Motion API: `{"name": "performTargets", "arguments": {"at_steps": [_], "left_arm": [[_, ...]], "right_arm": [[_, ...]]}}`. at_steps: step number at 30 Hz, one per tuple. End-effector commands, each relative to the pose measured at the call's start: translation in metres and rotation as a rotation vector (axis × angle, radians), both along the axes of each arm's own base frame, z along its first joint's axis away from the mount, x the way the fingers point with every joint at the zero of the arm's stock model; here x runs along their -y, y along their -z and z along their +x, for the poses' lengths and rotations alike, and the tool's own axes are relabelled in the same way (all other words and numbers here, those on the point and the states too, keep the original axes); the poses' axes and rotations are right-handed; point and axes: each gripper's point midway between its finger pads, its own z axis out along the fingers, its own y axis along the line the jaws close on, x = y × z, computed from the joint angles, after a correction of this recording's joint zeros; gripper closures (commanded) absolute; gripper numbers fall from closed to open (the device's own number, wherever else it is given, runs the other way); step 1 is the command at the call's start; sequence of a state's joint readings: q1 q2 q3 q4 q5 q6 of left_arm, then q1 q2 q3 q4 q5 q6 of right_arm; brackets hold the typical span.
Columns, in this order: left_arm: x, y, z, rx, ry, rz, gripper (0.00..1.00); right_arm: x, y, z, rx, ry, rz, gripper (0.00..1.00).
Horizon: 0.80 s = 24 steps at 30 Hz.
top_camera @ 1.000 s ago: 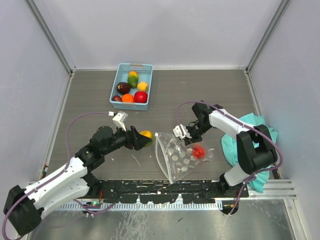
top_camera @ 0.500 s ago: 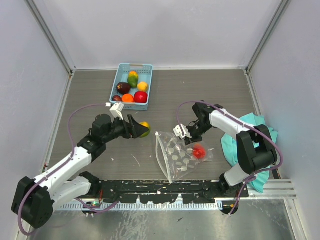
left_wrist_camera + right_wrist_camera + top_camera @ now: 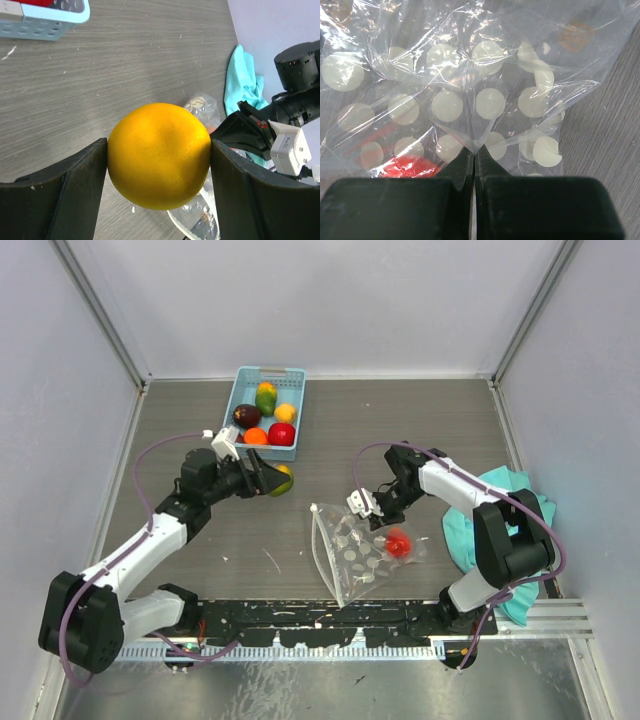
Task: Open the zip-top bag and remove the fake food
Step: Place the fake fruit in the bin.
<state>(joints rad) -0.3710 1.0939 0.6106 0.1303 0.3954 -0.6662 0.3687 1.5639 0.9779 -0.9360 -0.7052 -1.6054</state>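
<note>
1. Since a second ago, the left arm has swung away from the bag's mouth and toward the basket (image 3: 237, 390), carrying its load with it. The right arm and the bag have not shifted.
2. The left gripper (image 3: 274, 480) is clamped on an orange-yellow fruit (image 3: 159, 155). In the wrist view both fingers press against its sides. It hangs over bare table just short of the basket's near right corner.
3. The right gripper (image 3: 474, 159) has its jaws pressed together on a fold of the zip-top bag (image 3: 355, 558).
4. The bag lies crumpled on the table between the two arms, its white rim gaping toward the left. One red piece (image 3: 398, 543) sits inside near the right end.
5. The blue basket stands at the far side of the table and holds dark purple, orange, red, yellow and green pieces.
6. The table (image 3: 420, 425) is grey-brown with a wood grain and a few pale flecks. Pale walls close it in on three sides, with metal uprights at the far corners. A teal cloth (image 3: 522, 492) is bunched at the right edge.
</note>
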Motion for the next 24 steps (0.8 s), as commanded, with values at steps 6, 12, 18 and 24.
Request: {"name": "performTargets", "arguments": {"at_steps": [6, 12, 18, 24], "left_arm": [[-0.005, -0.039, 0.029, 0.079, -0.029, -0.052, 0.71], [-0.008, -0.040, 0.041, 0.066, -0.047, -0.047, 0.71], [-0.011, -0.042, 0.054, 0.057, -0.064, -0.045, 0.71], [-0.014, -0.038, 0.069, 0.035, -0.087, -0.049, 0.73]], "right_arm": [[-0.004, -0.012, 0.000, 0.024, -0.012, 0.045, 0.99], [-0.005, -0.013, -0.001, 0.023, -0.014, 0.047, 0.99], [-0.005, -0.013, -0.001, 0.025, -0.015, 0.048, 0.99], [-0.005, -0.015, -0.002, 0.024, -0.016, 0.054, 0.99]]}}
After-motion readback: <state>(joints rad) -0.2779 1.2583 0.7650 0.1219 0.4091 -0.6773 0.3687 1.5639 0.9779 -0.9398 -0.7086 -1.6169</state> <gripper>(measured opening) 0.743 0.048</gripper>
